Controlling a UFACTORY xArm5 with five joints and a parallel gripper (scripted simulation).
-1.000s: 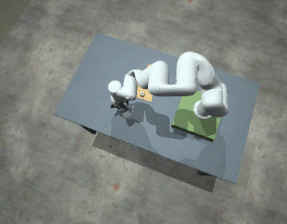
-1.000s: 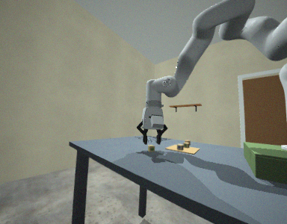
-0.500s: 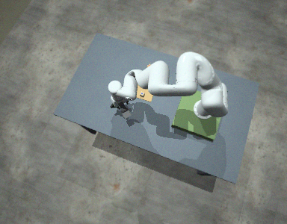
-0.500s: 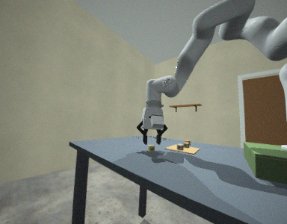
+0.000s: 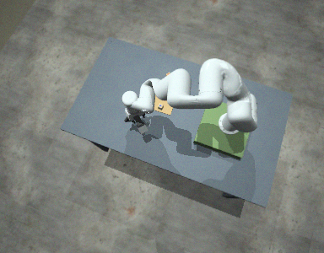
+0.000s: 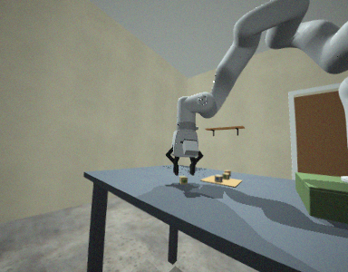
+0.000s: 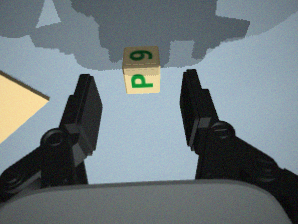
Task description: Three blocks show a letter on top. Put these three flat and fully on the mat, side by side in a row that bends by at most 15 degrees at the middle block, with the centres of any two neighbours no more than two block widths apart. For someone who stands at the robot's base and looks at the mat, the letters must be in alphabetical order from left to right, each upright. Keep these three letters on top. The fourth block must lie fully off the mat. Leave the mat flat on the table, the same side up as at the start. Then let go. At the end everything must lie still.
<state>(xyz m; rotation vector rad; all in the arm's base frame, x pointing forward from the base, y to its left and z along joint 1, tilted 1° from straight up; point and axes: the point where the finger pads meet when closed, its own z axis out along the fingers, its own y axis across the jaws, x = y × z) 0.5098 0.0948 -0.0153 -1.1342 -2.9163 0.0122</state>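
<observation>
The claw [image 6: 183, 172] hung part-open and empty above a block [image 7: 142, 69] on the grey table [image 6: 142, 181], its black fingers well clear of the block on either side. That block, with a green 9 on one face and a P on another, sat off the orange mat [image 6: 221, 181], where two more blocks [image 6: 218, 177] rested.

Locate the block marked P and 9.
The block sits on the grey table, off the orange mat toward the table's end, below the open gripper, jaws apart above it.
</observation>
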